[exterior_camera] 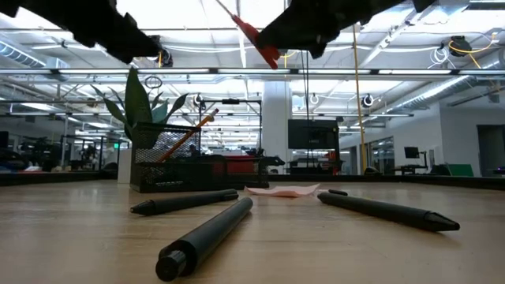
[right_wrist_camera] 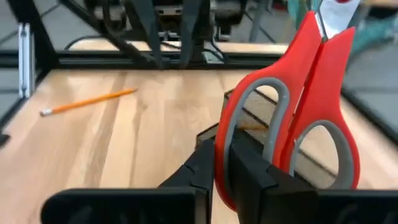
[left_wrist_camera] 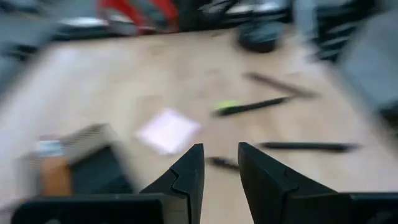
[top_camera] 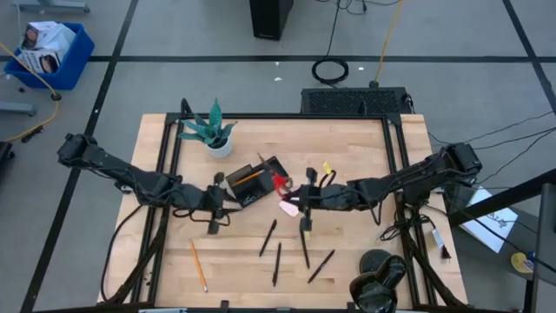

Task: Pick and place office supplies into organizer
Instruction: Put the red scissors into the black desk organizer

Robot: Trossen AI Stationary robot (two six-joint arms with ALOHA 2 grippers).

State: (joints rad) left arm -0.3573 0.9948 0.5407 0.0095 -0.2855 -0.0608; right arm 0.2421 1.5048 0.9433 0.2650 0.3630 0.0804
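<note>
The step in hand reads as the carry: the right end effector (right_wrist_camera: 214,171) is pinching 1 handle loop of the red-handled scissors (right_wrist_camera: 298,106), its fingers pressed together on the red plastic, with the scissors raised off the counter (top_camera: 347,261). In the right wrist view the black mesh organizer (right_wrist_camera: 273,134) lies just ahead of that end effector, partly behind the scissor handles, and an orange pencil (right_wrist_camera: 87,102) lies farther off on the wood. From above, the organizer (top_camera: 252,183) sits just beyond the scissors (top_camera: 280,183), between the 2 arms.

The left end effector (left_wrist_camera: 217,171) hovers on the other side of the organizer, fingers a little apart and holding nothing. Ahead of it lie the pink sticky-note pad (left_wrist_camera: 168,130) and a pen (left_wrist_camera: 308,147).

Judged from this, the next move calls for bringing the scissors and the left end effector together, away from the organizer, before lowering the scissors so they clear the pencil (exterior_camera: 185,136) already leaning in the tray, then releasing. Several pens (top_camera: 304,248) and a pencil (top_camera: 198,266) remain on the counter, behind and below the right end effector, so much of the task is left.

No brand, label or writing can be read on any task item
</note>
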